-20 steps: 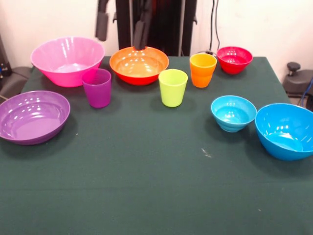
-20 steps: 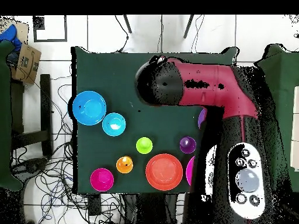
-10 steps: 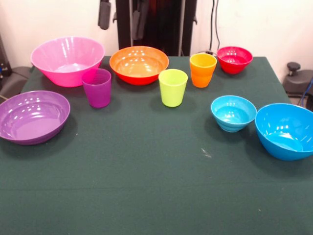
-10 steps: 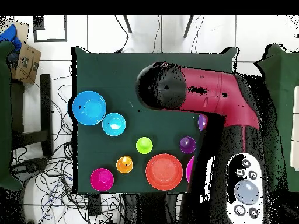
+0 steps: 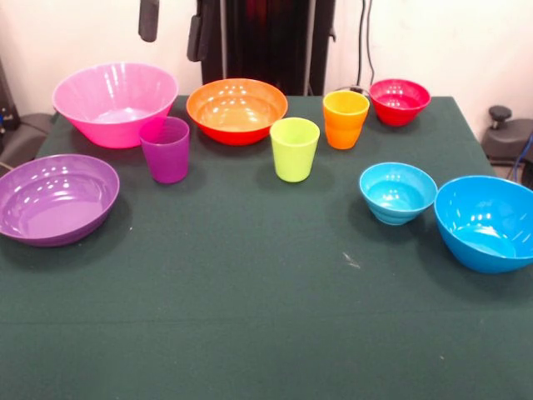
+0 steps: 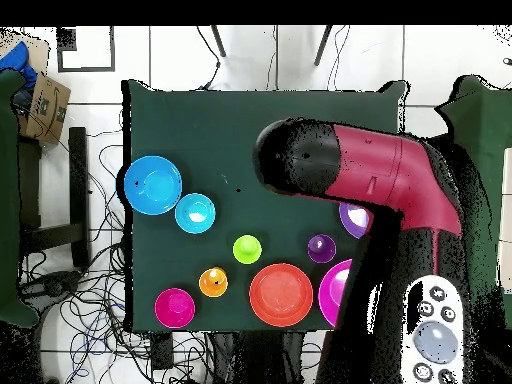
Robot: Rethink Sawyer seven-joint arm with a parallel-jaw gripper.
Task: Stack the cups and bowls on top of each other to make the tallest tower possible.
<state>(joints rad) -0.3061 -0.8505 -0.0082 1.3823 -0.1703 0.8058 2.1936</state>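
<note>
**Kid:** What is closest on the bench (image 5: 250, 333)?

**Helper:** The front part of the green cloth is bare. Next come the big blue bowl (image 5: 490, 222) at the right edge and the shallow purple bowl (image 5: 53, 198) at the left edge. Both are empty. The small light blue bowl (image 5: 397, 192) sits just beside the big blue one, a bit farther back. It is empty too.

**Kid:** And the cups?

**Helper:** They stand upright in a loose row past those bowls. The purple cup (image 5: 166, 149) is on the left, the lime green cup (image 5: 295, 149) is in the middle, and the orange cup (image 5: 345, 119) is to the right and a bit farther back. Nothing shows inside them. No cup touches another.

**Kid:** What is at the far side?

**Helper:** The big pink bowl (image 5: 116, 103) is just behind the purple cup. The orange bowl (image 5: 236, 110) is in the middle. The small red bowl (image 5: 400, 102) is near the orange cup, at the far right. All three are empty. Nothing is stacked; each thing sits on the cloth by itself.

**Kid:** Where is the end effector (image 5: 172, 25)?

**Helper:** High up at the top, above the gap between the pink and orange bowls. Its two dark fingers (image 5: 148, 20) hang wide apart and hold nothing. From above, the red arm (image 6: 385, 180) covers part of the purple and pink bowls.
</note>
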